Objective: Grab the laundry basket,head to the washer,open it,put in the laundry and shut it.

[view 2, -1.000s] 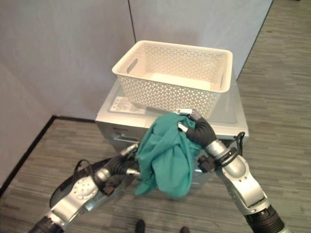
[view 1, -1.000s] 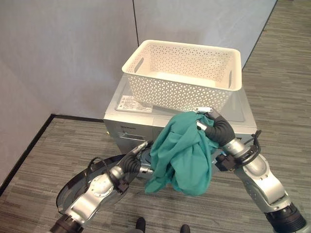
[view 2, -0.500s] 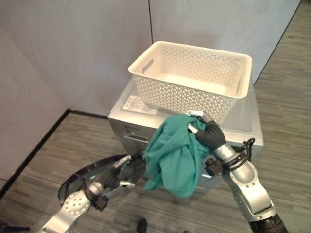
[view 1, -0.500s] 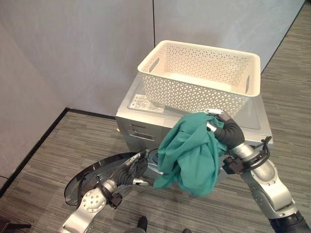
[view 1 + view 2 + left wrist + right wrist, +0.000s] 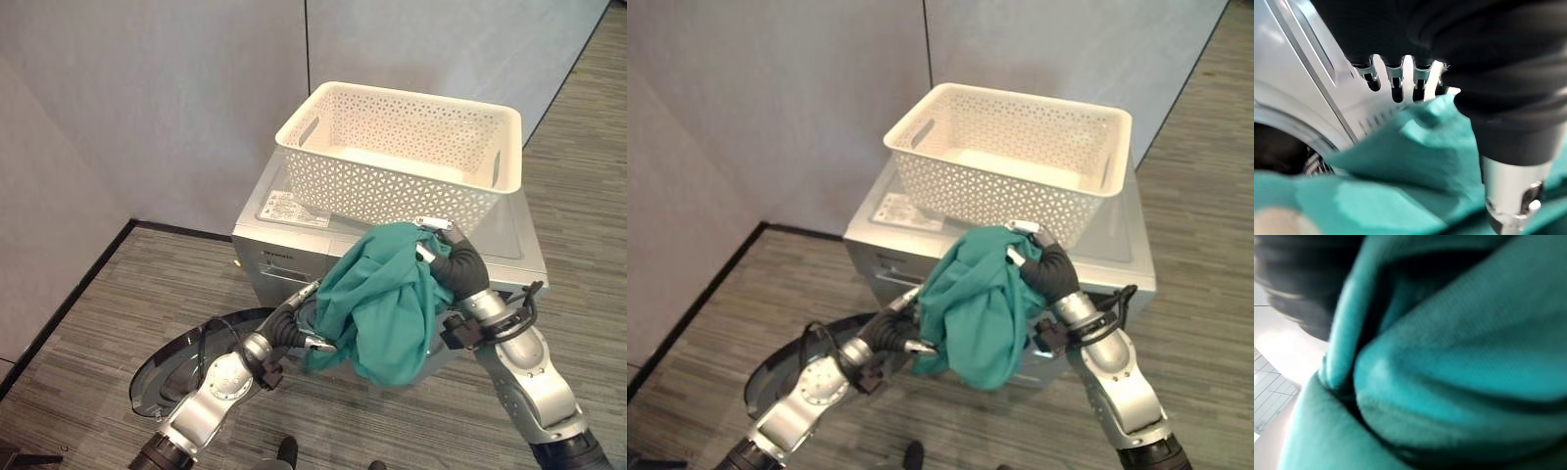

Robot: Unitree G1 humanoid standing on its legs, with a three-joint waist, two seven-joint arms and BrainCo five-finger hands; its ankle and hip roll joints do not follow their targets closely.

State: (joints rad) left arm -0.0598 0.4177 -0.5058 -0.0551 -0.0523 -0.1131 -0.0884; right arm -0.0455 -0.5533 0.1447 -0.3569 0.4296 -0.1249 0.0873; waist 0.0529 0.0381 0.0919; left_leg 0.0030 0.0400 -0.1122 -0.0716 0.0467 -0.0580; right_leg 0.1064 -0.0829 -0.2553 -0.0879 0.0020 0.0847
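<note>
Robot hand, right (image 5: 446, 257): raised in front of the washer (image 5: 282, 257), its fingers curled round the top of a bunched green garment (image 5: 382, 304), which hangs from the grip as a long, roughly upright bundle. The lower end of the bundle drapes just in front of the washer's round opening, whose dark rim shows in the left wrist view past the cloth. Robot hand, left (image 5: 294, 323): low and to the left of the garment, at the edge of the opening; its fingers (image 5: 1396, 85) reach toward the washer's front panel with green cloth lying against them, but they are spread open and merely touch the cloth, not pinching it. The washer door (image 5: 181, 367) stands swung open to the lower left, lying near the floor beside the left arm. The white laundry basket (image 5: 392, 157) rests on top of the washer, with no laundry visible inside. Judged from this arrangement, loading is under way: the opening lies below and behind the hanging garment, so the coming move turns on lowering the bundle and pushing it inward. The left robot hand is the nearer to the opening, and the door remains to be shut.
</note>
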